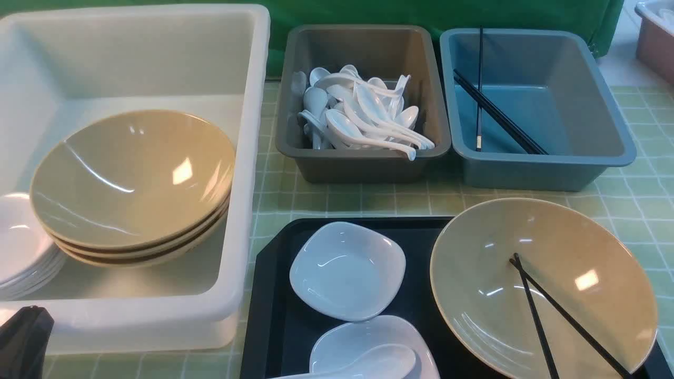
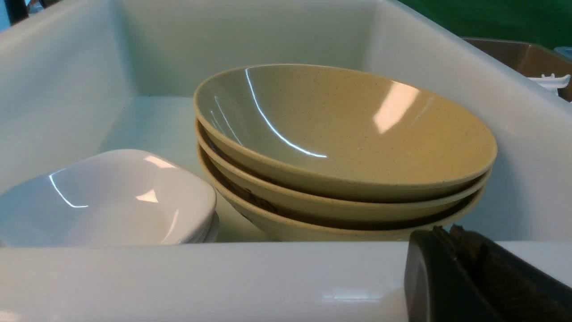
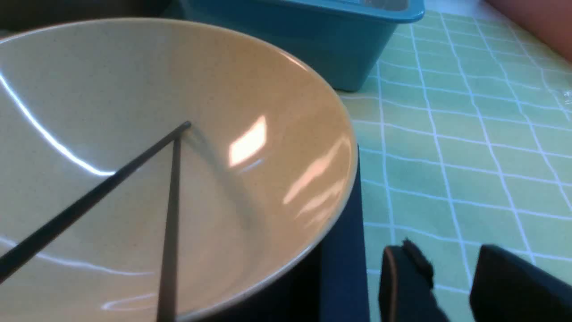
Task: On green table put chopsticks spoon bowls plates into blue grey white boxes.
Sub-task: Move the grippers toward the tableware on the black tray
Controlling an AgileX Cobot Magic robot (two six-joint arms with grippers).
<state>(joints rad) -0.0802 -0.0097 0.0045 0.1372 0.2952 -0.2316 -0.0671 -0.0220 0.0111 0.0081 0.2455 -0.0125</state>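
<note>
A tan bowl (image 1: 489, 295) stands on the black tray (image 1: 279, 316) with two black chopsticks (image 1: 558, 304) lying in it. Beside it are two white plates (image 1: 347, 271), the nearer one with a white spoon (image 1: 379, 363) on it. The white box (image 1: 253, 158) holds a stack of tan bowls (image 1: 131, 173) and white plates (image 1: 18, 247). Spoons (image 1: 358, 113) fill the grey box (image 1: 363, 163). Chopsticks (image 1: 497, 116) lie in the blue box (image 1: 542, 168). My left gripper (image 2: 442, 232) is shut and empty, at the white box's near rim. My right gripper (image 3: 447, 250) is open over the tablecloth, just beside the tray's edge.
The green checked tablecloth (image 1: 632, 200) runs to the right of the tray and the blue box. A pinkish box (image 1: 655, 42) stands at the far right back. A green backdrop (image 1: 368, 13) rises behind the boxes.
</note>
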